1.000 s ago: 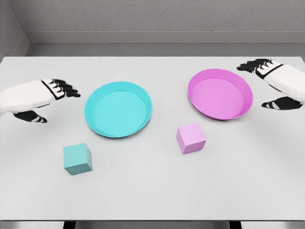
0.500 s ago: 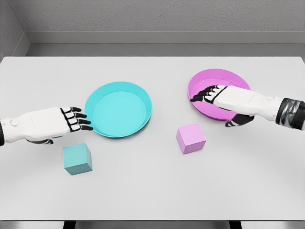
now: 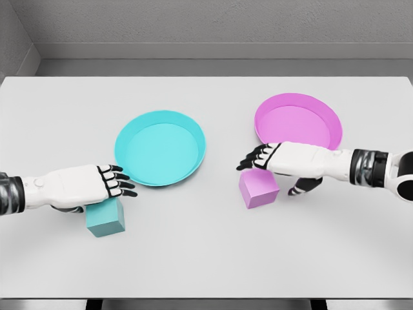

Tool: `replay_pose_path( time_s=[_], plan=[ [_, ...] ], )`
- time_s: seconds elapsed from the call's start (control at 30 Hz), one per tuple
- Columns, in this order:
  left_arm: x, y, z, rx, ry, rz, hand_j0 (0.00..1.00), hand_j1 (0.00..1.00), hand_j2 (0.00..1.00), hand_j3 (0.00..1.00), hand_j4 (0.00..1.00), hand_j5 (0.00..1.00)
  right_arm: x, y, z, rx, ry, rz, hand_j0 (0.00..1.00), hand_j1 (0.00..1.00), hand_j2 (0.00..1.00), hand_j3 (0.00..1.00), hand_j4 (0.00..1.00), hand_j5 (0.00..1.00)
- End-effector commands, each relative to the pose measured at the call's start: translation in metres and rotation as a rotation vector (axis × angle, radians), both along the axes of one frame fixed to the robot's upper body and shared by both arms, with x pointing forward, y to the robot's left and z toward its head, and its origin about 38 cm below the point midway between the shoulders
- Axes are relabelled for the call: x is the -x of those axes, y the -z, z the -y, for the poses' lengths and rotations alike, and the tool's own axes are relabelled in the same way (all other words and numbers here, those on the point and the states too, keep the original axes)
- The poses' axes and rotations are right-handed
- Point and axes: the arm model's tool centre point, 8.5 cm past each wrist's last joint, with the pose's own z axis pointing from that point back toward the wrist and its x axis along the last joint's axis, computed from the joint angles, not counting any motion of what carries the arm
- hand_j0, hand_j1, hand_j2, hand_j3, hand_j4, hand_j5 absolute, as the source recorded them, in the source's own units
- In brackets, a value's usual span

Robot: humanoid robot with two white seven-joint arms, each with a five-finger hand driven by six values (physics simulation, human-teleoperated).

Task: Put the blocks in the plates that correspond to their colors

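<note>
A teal block (image 3: 106,219) lies on the white table at the front left, partly covered by my left hand (image 3: 115,183), which hovers over its top with fingers stretched out and holding nothing. A pink block (image 3: 258,190) sits right of centre, its upper edge hidden under my right hand (image 3: 258,157). That hand is open, fingers pointing left, thumb hanging down to the block's right. The teal plate (image 3: 127,141) is behind the teal block. The pink plate (image 3: 330,123) is behind the pink block. Both plates hold nothing.
The white table (image 3: 206,258) ends at a front edge near the bottom of the picture. A grey wall runs behind the table's far edge.
Both hands have swung in from the table's sides and come down toward me: the left now over the teal block, the right from the pink plate onto the pink block. Blocks and plates have not moved.
</note>
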Motion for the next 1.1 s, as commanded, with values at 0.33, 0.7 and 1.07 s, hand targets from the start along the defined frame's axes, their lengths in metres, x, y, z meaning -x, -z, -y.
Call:
replay_pose_path(
  time_s=[0.33,0.7,1.07],
  plan=[
    [0.008,0.012,0.004,0.020,0.002,-0.037,1.00,1.00,1.00,1.00,1.00,1.00,0.001,0.013,-0.017,0.049,-0.029,-0.047,1.00,1.00,1.00,1.00,1.00,1.00],
    [0.012,0.011,-0.003,0.037,-0.013,-0.056,1.00,1.00,1.00,1.00,1.00,1.00,0.003,0.018,-0.021,0.058,-0.040,-0.061,1.00,1.00,1.00,1.00,1.00,1.00],
    [0.012,0.002,-0.005,0.124,-0.035,-0.099,1.00,1.00,1.00,1.00,1.00,1.00,0.004,0.020,-0.020,0.084,-0.052,-0.073,0.62,0.62,0.62,0.62,0.62,0.62]
  ],
)
